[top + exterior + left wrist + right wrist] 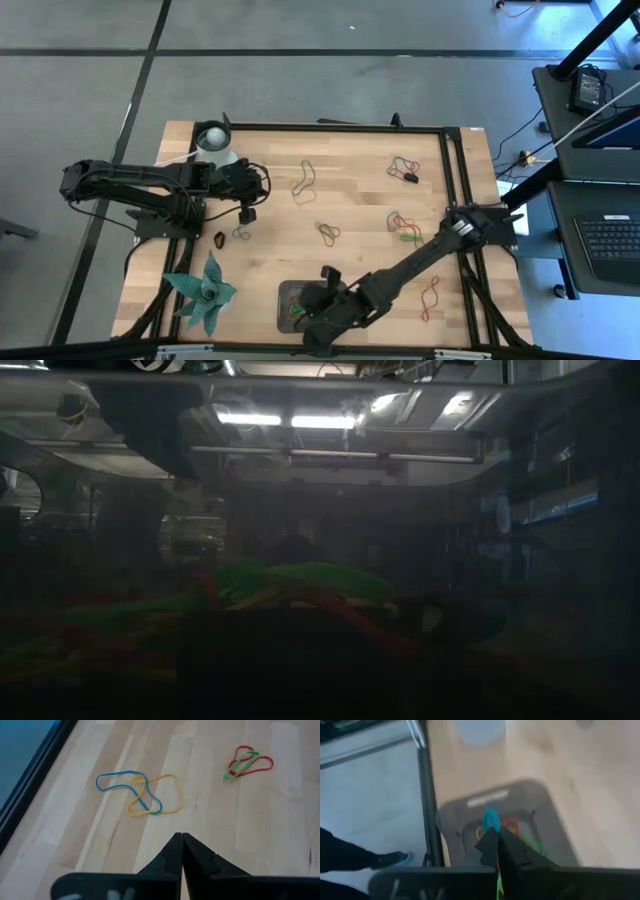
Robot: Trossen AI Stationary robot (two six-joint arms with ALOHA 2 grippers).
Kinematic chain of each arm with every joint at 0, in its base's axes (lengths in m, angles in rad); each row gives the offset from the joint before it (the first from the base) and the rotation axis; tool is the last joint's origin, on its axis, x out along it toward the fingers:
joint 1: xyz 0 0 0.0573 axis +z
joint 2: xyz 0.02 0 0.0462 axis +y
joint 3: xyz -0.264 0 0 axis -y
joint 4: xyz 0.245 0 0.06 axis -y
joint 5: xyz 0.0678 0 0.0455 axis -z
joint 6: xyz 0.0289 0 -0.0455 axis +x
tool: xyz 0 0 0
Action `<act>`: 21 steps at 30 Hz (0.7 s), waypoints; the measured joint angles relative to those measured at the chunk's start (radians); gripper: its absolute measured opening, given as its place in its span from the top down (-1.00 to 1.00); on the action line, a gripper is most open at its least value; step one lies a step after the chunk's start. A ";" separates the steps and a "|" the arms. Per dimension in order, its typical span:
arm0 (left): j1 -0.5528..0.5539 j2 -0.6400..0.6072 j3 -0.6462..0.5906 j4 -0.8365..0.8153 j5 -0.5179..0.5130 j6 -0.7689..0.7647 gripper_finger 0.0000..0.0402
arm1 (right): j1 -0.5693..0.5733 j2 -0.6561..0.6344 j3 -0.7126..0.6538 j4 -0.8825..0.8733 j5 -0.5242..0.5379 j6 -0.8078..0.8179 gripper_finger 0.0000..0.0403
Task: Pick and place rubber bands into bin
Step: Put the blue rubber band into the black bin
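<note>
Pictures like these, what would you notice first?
The right gripper, shut on a thin blue rubber band, hangs over the small dark grey tray at the table's near edge. Colourful thin rubber bands lie scattered across the light wooden table. A spiky green toy plant sits near the left corner.

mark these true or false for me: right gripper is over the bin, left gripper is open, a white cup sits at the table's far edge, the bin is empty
1. The right gripper is over the bin. True; it is shut on a blue rubber band.
2. The left gripper is open. False; it is shut, holding nothing.
3. A white cup sits near the table's far edge. True.
4. The bin is empty. False; red and green bands lie in it.
</note>
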 joint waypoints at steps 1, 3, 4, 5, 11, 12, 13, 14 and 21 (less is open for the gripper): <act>0.000 0.000 0.000 0.000 0.000 0.000 0.98 | 0.000 0.013 0.000 -0.006 -0.017 0.018 1.00; 0.000 0.000 0.000 0.000 0.000 0.000 0.98 | -0.002 0.037 -0.001 -0.014 -0.051 0.054 1.00; 0.000 0.000 0.000 0.000 0.000 0.000 0.98 | -0.004 0.047 -0.001 -0.015 -0.067 0.063 1.00; 0.000 0.000 0.000 0.000 0.000 0.000 0.98 | -0.005 0.057 -0.001 -0.019 -0.082 0.074 1.00; 0.000 0.000 0.000 0.000 0.000 0.000 0.98 | -0.025 0.109 -0.001 -0.029 -0.173 0.118 0.97; 0.000 0.000 0.000 0.000 0.000 0.000 0.98 | -0.030 0.115 -0.001 -0.031 -0.181 0.116 0.96; 0.000 0.000 0.000 0.000 0.000 0.000 0.98 | -0.034 0.121 -0.001 -0.030 -0.190 0.115 0.95; 0.000 0.000 0.000 0.000 0.000 0.000 0.98 | -0.038 0.125 -0.001 -0.031 -0.193 0.116 0.94; 0.000 0.000 0.000 0.000 0.000 0.000 0.98 | -0.078 0.154 -0.001 -0.062 -0.266 0.167 0.87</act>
